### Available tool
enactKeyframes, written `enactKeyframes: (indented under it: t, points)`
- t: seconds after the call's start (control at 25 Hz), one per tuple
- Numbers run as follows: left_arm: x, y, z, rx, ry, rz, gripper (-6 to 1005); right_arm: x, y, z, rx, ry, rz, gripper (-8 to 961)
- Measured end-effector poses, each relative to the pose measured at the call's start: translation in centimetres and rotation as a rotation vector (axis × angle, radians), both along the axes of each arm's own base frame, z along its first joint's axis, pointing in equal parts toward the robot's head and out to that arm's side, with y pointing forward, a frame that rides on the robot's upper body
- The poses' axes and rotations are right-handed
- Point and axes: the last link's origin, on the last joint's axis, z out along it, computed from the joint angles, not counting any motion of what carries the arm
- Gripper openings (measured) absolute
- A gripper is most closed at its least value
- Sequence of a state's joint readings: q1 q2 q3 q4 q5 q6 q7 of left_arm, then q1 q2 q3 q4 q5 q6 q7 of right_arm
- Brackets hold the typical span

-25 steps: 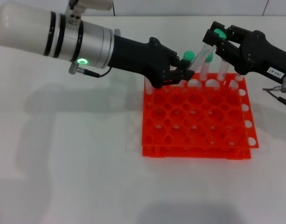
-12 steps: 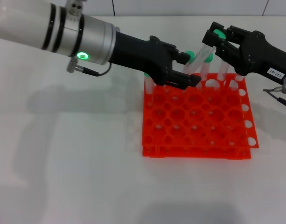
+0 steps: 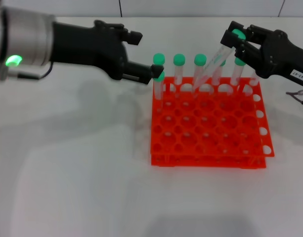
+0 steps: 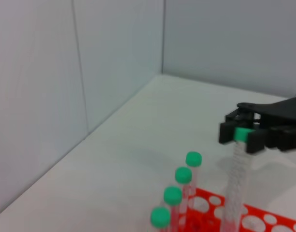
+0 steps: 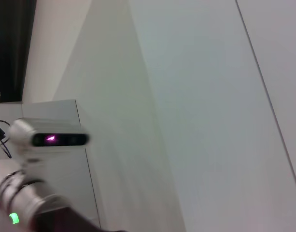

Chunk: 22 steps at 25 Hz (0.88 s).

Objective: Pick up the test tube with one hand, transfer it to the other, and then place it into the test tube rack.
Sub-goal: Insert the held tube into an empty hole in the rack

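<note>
the test tube is pinched just under its green cap by the right gripper, jaws closed on it, and it's held tilted with the lower end down at the back row of the test tube rack. the left gripper is moving away left of the rack, jaws spread wide, nothing gripped.
</note>
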<state>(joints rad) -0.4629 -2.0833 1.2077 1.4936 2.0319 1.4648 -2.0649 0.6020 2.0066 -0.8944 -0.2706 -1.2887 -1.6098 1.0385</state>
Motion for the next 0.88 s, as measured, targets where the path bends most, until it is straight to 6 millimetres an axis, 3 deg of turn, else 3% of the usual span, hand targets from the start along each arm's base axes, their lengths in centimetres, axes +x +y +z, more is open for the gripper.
enactKeyframes:
  t: [0.12, 0.52, 0.88]
  points:
    - [-1.7, -2.6, 0.4, 0.051, -0.046, -0.029, 894, -0.2, 0.3, 0.5, -0.008, -0.012, 0.01, 270]
    - [-9.2, -7.9, -0.4, 0.196, -0.219, 0.004, 893, -0.7, 1.4, 1.3, -0.03, -0.086, 0.026, 272]
    - [-15.1, -9.8, -1.2, 0.249, -0.303, 0.126, 894, -2.9, 3.0, 0.7, -0.082, -0.161, 0.065, 274]
